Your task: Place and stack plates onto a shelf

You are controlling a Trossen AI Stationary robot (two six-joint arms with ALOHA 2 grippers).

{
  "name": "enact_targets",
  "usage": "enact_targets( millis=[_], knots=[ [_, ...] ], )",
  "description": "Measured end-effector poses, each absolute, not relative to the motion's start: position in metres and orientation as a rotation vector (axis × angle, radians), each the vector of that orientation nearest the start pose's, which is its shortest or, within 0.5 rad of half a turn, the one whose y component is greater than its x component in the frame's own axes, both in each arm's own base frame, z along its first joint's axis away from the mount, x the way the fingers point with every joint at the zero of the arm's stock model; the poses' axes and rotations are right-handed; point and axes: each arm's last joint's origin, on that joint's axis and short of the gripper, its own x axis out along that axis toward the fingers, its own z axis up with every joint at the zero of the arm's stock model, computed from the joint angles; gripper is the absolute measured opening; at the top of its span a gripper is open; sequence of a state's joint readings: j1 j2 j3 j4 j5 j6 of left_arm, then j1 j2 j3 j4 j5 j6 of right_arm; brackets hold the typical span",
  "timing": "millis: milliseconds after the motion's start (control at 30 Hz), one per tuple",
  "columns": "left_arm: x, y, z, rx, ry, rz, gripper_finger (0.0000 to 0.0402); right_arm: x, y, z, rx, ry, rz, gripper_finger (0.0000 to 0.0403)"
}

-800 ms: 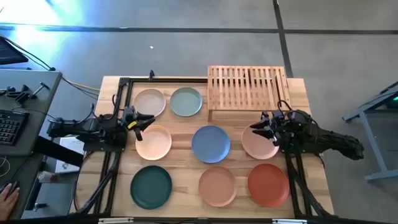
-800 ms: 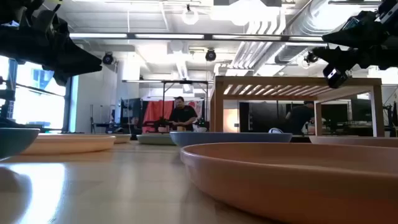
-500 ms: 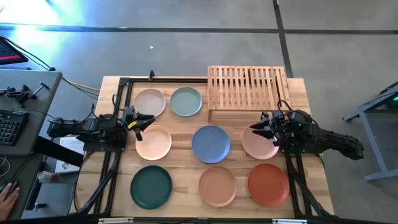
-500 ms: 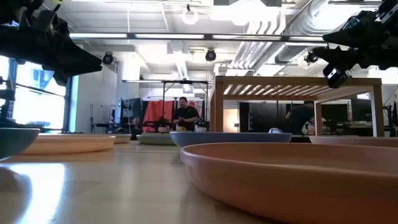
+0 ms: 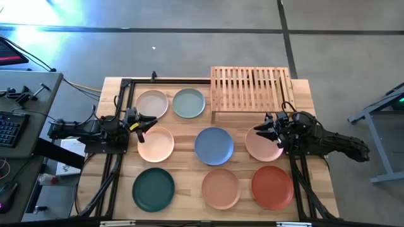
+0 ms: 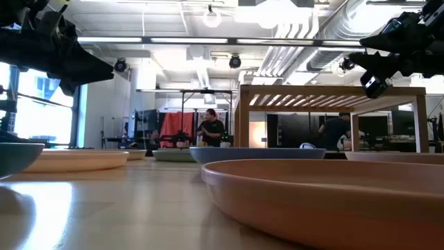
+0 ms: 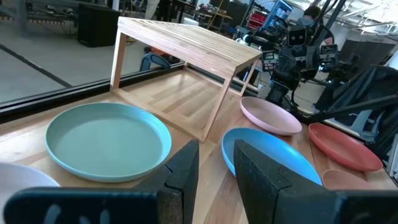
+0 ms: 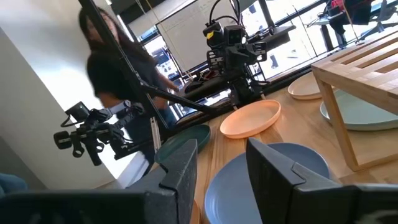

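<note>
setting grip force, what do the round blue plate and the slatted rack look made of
Round blue plate: probably matte plastic or a fibre composite, judging by its even colour, lack of glare and thin low rim; ceramic cannot be ruled out.
Slatted light-wood rack: looks like bamboo or pale wood, unglossy, with visible grain and separate slats.

- Left arm reaches in from the table's left edge, lying low and roughly level, wrist pointed toward the table's middle.
- Left gripper (image 5: 146,122) hangs above the table surface near that left edge; fingers (image 7: 186,171) parted with a clear gap, nothing between them.
- Right arm comes in from the table's right edge, elbow out past the edge, wrist aimed toward the table's middle.
- Right gripper (image 5: 264,130) is raised off the table, fingers (image 8: 181,167) partly open and empty.
- The two grippers face each other across the table, well apart.
</note>
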State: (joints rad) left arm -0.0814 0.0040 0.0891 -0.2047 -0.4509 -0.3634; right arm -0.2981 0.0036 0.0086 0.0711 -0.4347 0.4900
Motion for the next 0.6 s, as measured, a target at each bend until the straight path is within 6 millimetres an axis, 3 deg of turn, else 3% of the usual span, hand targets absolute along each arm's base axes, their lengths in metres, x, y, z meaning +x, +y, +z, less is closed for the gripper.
enact_targets(
  millis=[600],
  knots=[
    [0.0889,0.0054,0.174,-0.327,0.048,0.386,0.009,0.0939,-0.0163,0.1727,0.462,-0.037,0.144,0.0121]
  ],
)
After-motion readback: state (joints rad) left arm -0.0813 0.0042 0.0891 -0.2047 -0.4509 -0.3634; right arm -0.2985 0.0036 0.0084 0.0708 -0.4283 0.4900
